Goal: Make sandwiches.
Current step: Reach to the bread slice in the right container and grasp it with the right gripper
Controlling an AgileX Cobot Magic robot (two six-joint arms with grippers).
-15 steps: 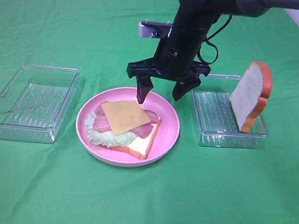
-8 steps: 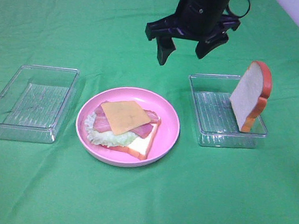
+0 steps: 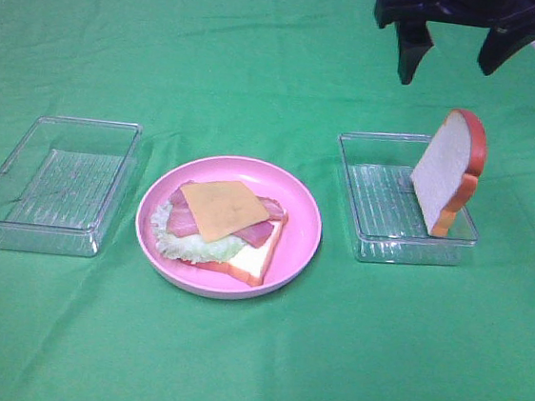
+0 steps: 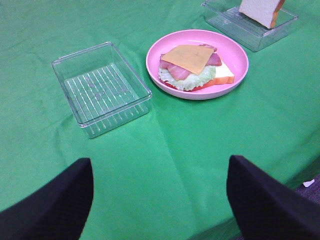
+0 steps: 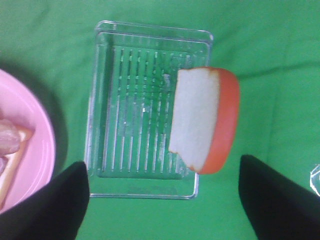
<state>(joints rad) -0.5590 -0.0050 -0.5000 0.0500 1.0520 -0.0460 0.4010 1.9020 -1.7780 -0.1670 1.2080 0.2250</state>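
On the round pink plate (image 3: 296,247) near the middle of the table (image 3: 231,369) lies the open sandwich stack (image 3: 219,226): a white bread slice with orange-brown crust at the bottom, frilly pale green lettuce (image 3: 191,243) spilling over its left edge, pink-red bacon strips (image 3: 184,217) across that, and a yellow-orange cheese square (image 3: 225,209) on top, set a little askew. The second bread slice (image 3: 448,170) stands upright on its edge in the clear plastic tray (image 3: 382,208) just to the right of the plate, leaning at the tray's far-right side with its crust facing outward; from the right wrist view the same slice (image 5: 202,119) shows over the ribbed tray floor (image 5: 135,120). Another clear tray (image 3: 54,183) sits left of the plate, holding nothing. A green cloth covers the table. High at the top right of the overhead view hangs the right hand (image 3: 456,48), its dark fingers spread well apart and gripping nothing, above and behind the tray with the bread. The left hand (image 4: 160,200) shows only in its own wrist view, fingers wide apart, well back from the plate.
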